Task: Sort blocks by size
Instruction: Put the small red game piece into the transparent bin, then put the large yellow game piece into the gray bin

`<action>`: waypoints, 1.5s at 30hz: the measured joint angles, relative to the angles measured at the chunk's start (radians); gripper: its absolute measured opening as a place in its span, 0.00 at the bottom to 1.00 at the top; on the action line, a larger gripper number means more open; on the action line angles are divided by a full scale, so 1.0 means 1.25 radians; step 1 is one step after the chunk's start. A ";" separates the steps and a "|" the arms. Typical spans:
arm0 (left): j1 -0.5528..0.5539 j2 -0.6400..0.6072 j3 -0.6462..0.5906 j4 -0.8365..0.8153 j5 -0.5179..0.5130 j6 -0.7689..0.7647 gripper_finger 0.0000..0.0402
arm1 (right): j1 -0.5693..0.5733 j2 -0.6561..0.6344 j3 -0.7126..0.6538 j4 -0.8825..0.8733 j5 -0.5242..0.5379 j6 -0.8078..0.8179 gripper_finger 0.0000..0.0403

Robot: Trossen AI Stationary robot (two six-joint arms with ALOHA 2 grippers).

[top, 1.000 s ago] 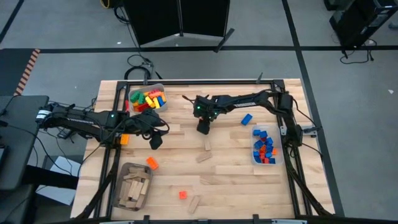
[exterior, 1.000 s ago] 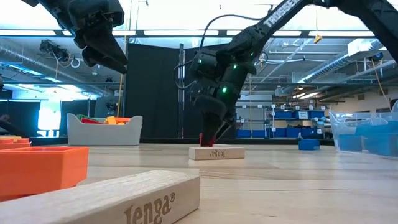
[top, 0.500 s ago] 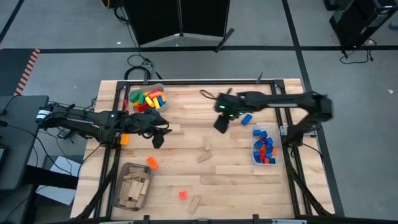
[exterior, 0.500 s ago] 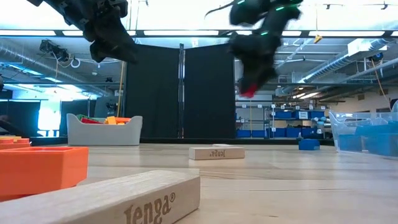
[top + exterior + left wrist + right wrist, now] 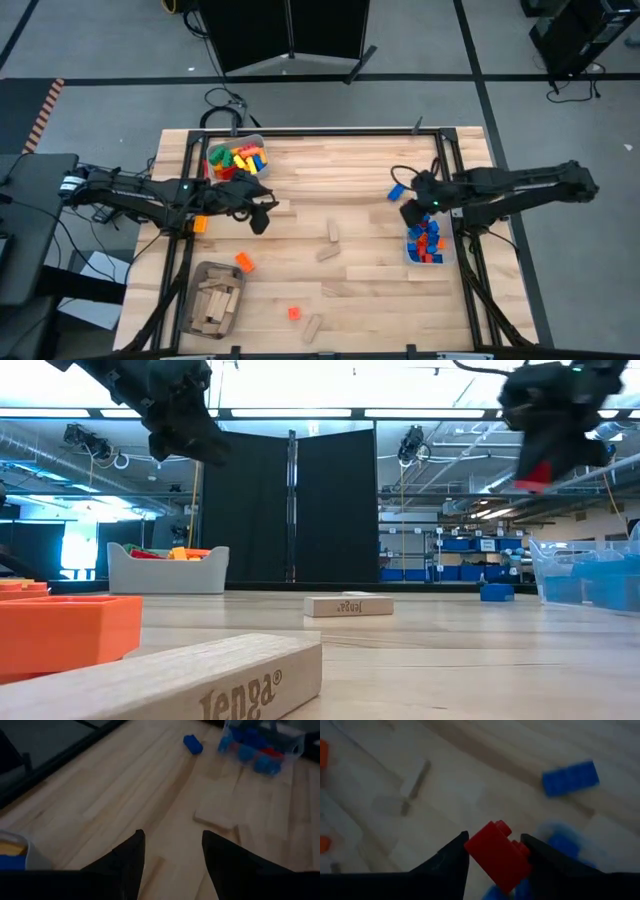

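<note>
**Claw carries a red brick above the clear bin**

Right claw (image 5: 492, 857) is clamped on a red brick (image 5: 498, 855), raised off the table (image 5: 360, 170) at the far end of the clear bin (image 5: 429, 238) of blue and red bricks on the right side. One blue brick (image 5: 397, 190) lies loose on the boards just beside it.

The left claw (image 5: 262, 221) hangs above the wood near the grey bin (image 5: 237, 160) of mixed coloured bricks, its fingers parted with nothing between them.

The table is pale butcher-block wood in a black frame. Tan wooden pieces (image 5: 332, 233) lie scattered mid-table, one stamped "Jenga" (image 5: 348, 605) in the low view. An orange brick (image 5: 244, 262) and a small orange one (image 5: 294, 313) sit toward the front, beside a bin of wooden pieces (image 5: 213, 297). Beyond, a black curtain (image 5: 290, 510), ceiling strip lights and shelving with blue crates.
</note>
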 joint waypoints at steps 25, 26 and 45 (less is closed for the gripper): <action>0.002 0.084 0.216 -0.393 -0.134 -0.166 0.51 | 0.047 -0.142 -0.061 -0.098 -0.076 -0.176 0.64; 0.005 0.083 0.231 -0.451 -0.121 -0.173 0.51 | 0.047 -0.146 -0.061 -0.091 -0.070 -0.186 0.63; 0.084 0.300 0.230 -0.958 0.320 0.001 0.50 | 0.044 -0.130 -0.061 0.124 -0.004 -0.201 0.61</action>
